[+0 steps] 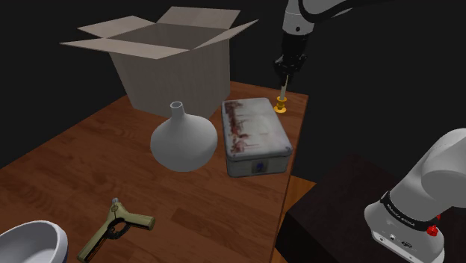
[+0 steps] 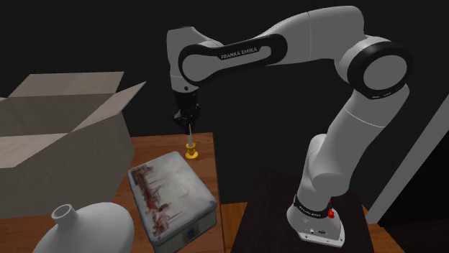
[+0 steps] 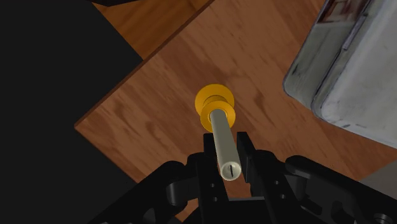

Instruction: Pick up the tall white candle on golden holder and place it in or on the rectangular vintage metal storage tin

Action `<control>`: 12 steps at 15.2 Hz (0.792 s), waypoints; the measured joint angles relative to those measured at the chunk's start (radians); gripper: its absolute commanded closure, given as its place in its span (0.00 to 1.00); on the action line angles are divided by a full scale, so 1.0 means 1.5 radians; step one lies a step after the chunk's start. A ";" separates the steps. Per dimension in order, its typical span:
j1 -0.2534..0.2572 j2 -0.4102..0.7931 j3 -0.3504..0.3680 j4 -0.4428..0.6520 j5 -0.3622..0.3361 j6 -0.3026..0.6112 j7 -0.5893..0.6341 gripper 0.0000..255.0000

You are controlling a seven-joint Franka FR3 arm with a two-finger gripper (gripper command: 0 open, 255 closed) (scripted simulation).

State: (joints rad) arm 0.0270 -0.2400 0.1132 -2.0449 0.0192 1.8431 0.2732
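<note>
A slim pale candle (image 3: 224, 141) stands upright in a golden-yellow holder (image 3: 215, 106) near the far corner of the wooden table. My gripper (image 3: 226, 150) comes down from above, and its black fingers clasp the candle's upper part. The holder (image 1: 281, 106) is at or just above the tabletop; I cannot tell which. The rectangular metal tin (image 1: 254, 134), grey-white with a reddish worn lid, lies shut just to the shoulder view's left of the candle. In the second exterior view the gripper (image 2: 188, 126) holds the candle (image 2: 190, 138) behind the tin (image 2: 169, 194).
An open cardboard box (image 1: 168, 63) stands at the back. A white round-bellied vase (image 1: 183, 138) sits beside the tin. An olive hand tool (image 1: 116, 224) and a pale bowl (image 1: 30, 243) lie near the front. The table edge (image 1: 297, 142) runs close beside the candle.
</note>
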 measured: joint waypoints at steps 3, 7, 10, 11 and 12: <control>0.000 0.000 0.000 0.000 0.000 0.000 0.000 1.00; 0.000 0.000 0.000 0.027 0.000 -0.027 0.000 1.00; -0.001 0.002 -0.001 0.055 -0.001 -0.053 -0.001 1.00; -0.001 0.002 -0.002 0.065 -0.001 -0.063 -0.001 1.00; -0.001 0.004 -0.001 0.075 -0.001 -0.071 0.000 1.00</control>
State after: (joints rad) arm 0.0258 -0.2345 0.1117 -1.9318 0.0180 1.7359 0.2730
